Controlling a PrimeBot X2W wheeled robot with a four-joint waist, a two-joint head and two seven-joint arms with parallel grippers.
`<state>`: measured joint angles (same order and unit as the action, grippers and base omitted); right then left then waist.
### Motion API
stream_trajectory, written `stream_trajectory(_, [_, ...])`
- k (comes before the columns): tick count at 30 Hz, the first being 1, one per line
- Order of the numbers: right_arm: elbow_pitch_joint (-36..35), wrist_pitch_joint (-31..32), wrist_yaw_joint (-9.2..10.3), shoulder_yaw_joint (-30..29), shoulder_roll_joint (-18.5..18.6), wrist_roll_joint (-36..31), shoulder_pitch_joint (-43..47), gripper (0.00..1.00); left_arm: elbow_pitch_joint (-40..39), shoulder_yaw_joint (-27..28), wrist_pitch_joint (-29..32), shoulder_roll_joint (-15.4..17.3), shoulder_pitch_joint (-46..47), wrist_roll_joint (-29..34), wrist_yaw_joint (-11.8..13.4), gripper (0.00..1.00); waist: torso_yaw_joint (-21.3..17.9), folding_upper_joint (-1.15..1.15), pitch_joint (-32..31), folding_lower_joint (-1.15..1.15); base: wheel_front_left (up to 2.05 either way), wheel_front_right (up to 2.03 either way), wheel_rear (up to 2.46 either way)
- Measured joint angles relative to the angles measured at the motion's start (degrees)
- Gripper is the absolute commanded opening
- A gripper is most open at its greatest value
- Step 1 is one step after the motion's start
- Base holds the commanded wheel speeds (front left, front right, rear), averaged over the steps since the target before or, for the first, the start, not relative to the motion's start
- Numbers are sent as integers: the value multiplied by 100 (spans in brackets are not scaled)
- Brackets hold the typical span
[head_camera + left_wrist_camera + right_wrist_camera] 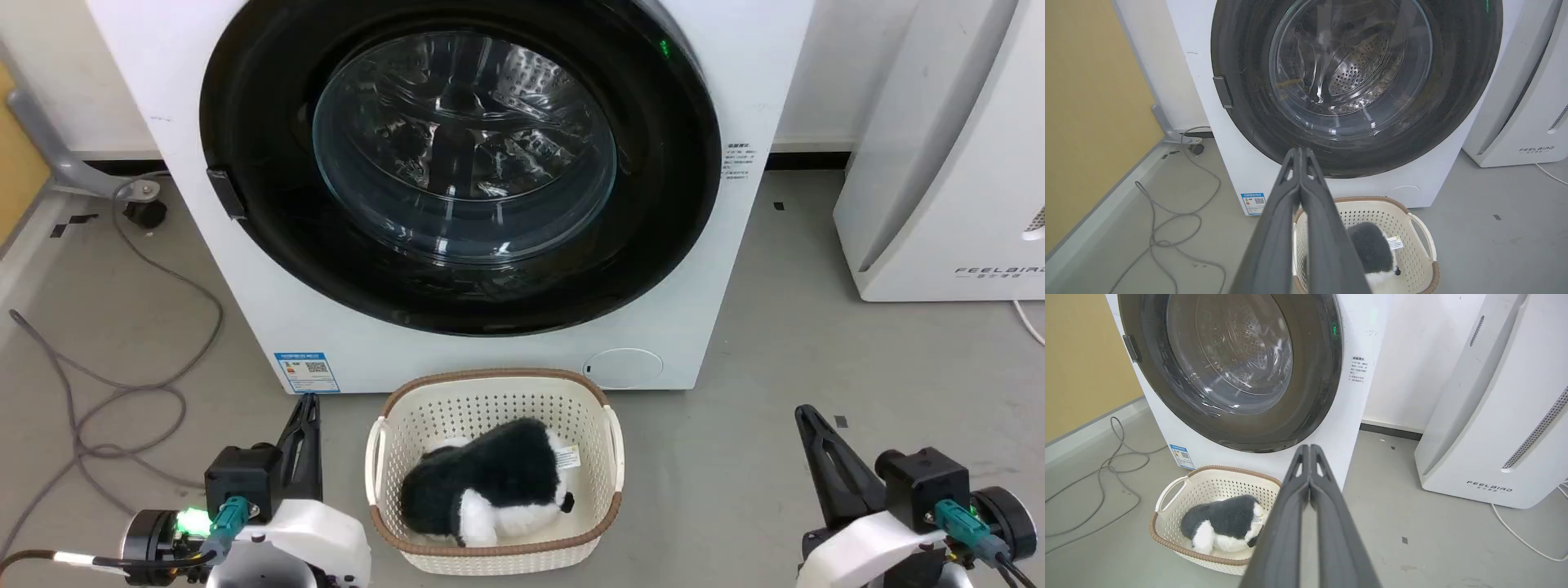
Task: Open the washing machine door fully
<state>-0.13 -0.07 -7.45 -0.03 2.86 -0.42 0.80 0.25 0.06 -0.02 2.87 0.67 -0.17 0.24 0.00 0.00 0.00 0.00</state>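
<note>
Head view is showing the washing machine door [461, 163] sitting shut in the front of the white washing machine [245, 310]. It is lying ahead of and above both grippers and touching neither.

The left gripper [308, 402] is resting low, its two dark fingers pressed together and gripping nothing. The door's lower rim is lying well ahead of its tips and a little to their right. A small dark latch [225, 193] on the door's rim is sitting ahead of this gripper and off to its left.

The right gripper [806, 413] is likewise pinched closed with nothing between its fingers, and the door is lying ahead and to its left.

Between the two grippers a cream basket [375, 457] is standing on the grey floor [775, 367], just in front of the machine. A black and white plush toy [490, 482] is lying inside it.

To the right of the right gripper and further ahead, a tall white appliance [939, 163] is standing beside the machine. To the left of the left gripper a grey cable [122, 392] is looping across the floor.
</note>
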Motion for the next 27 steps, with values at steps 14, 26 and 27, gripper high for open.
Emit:
stream_trajectory(14, [0,0,0,1,0,0,0,0,0,0,0,0,-2,0,0,0,0,0,0,0,0,0,0])
stream_trajectory(26, [0,0,0,0,0,0,0,100,0,0,0,0,-2,0,0,100,0,0,0,0,0,0,0])
stream_trajectory(27, [-1,0,0,0,0,-1,3,100,2,1,0,0,-2,0,2,100,0,0,0,0,0,0,0])
